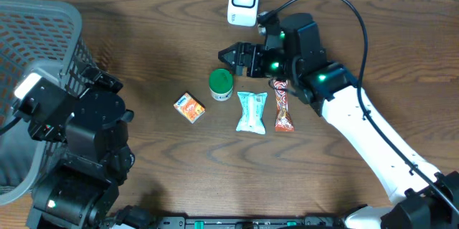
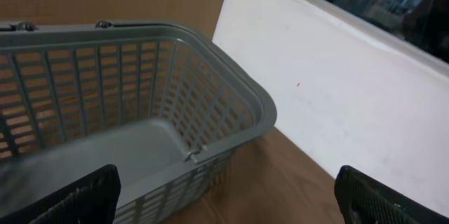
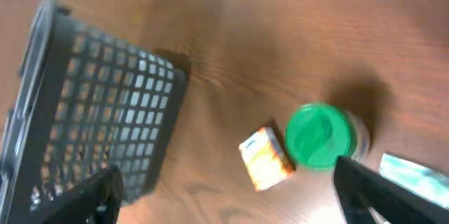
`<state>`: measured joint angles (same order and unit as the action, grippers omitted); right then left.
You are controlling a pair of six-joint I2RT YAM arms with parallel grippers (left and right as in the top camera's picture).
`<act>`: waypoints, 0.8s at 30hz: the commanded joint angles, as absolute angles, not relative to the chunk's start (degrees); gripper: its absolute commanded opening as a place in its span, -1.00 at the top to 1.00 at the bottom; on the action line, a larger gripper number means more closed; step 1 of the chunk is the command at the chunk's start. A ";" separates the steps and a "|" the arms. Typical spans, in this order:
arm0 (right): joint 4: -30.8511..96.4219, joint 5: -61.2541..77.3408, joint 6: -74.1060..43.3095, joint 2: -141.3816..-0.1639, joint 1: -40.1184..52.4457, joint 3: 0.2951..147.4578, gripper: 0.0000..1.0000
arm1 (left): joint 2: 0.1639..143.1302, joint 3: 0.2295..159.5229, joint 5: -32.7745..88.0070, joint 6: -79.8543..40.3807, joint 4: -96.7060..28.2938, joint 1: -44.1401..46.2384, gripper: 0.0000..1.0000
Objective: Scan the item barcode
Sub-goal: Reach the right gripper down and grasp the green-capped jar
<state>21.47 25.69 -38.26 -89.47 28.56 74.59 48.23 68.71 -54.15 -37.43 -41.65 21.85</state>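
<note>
Grey basket (image 1: 43,35) is set at the table's (image 1: 143,35) left edge. It is faced by the left gripper (image 2: 226,182), fingers wide apart, nothing held. Four items are lined up mid-table: orange box (image 1: 190,107), green-lidded jar (image 1: 221,84), pale blue packet (image 1: 252,111), red-orange bar (image 1: 284,111). Right gripper (image 1: 231,58) is held just on the jar's far-edge side, fingers spread, nothing gripped. White scanner (image 1: 244,1) is stood at the far edge.
</note>
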 commanded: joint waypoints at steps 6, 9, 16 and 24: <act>41.91 4.91 -49.56 -94.19 34.94 90.04 -0.98 | 48.01 69.78 -53.10 -36.71 -42.48 21.54 -0.96; 50.06 4.60 -52.86 -99.96 35.22 97.49 -0.98 | 48.01 69.78 -52.99 -36.71 -42.83 21.54 -0.96; 67.24 1.67 -55.77 -114.30 36.58 116.84 -0.98 | 48.01 69.78 -52.95 -38.98 -45.36 21.54 -0.96; 75.50 2.00 -56.62 -126.13 37.60 129.14 -0.98 | 48.01 69.78 -50.09 -40.77 -46.33 21.54 -0.95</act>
<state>75.57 2.94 -54.92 -123.68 36.77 126.54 48.21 68.71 -51.90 -39.55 -46.11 21.85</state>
